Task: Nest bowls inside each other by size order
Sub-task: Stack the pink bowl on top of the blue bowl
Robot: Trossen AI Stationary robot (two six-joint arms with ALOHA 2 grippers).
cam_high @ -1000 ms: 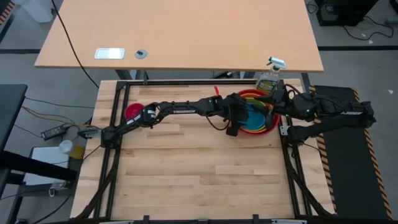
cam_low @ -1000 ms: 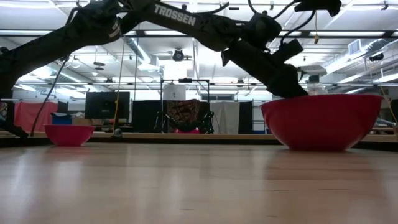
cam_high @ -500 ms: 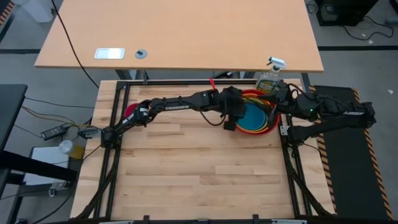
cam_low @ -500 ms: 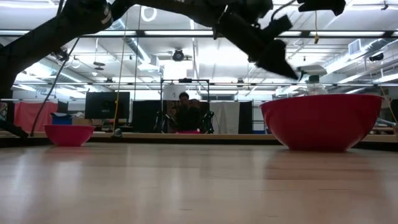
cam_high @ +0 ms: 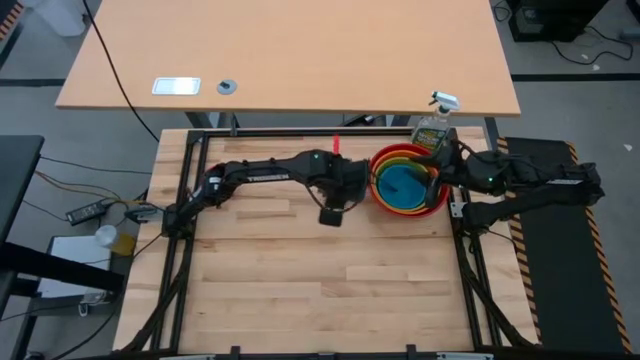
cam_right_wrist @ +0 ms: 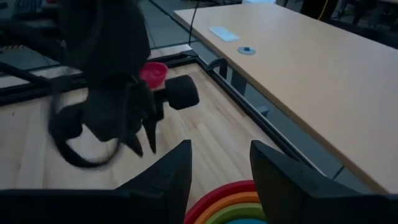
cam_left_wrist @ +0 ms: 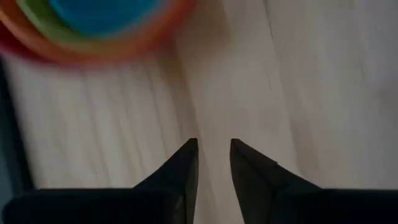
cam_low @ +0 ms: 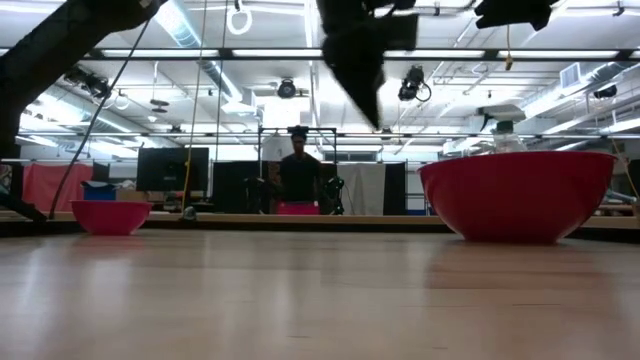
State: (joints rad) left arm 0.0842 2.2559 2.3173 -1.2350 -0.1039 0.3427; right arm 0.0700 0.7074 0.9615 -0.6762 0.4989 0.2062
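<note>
Red, orange, lime green and blue bowls sit nested in one stack [cam_high: 408,182] at the table's far right; the blue bowl [cam_high: 405,184] is innermost. In the low view only the red bowl [cam_low: 515,195] of the stack shows. The pink bowl [cam_low: 110,216] stands alone at the far left and also shows in the right wrist view [cam_right_wrist: 153,73]. My left gripper [cam_high: 330,216] hangs above bare table left of the stack, slightly open and empty [cam_left_wrist: 213,146]. My right gripper [cam_right_wrist: 219,152] waits open high above the stack's right side.
A clear spray bottle [cam_high: 435,125] stands at the far right corner behind the stack. A black frame [cam_high: 190,140] edges the wooden table. A second tabletop [cam_high: 290,50] lies beyond the far edge. A person [cam_low: 298,175] stands in the room behind.
My left gripper has risen out of the bowl stack and gone toward the table's left and a little nearer, leaving the blue bowl nested in the stack. The bowls have stayed in place.
</note>
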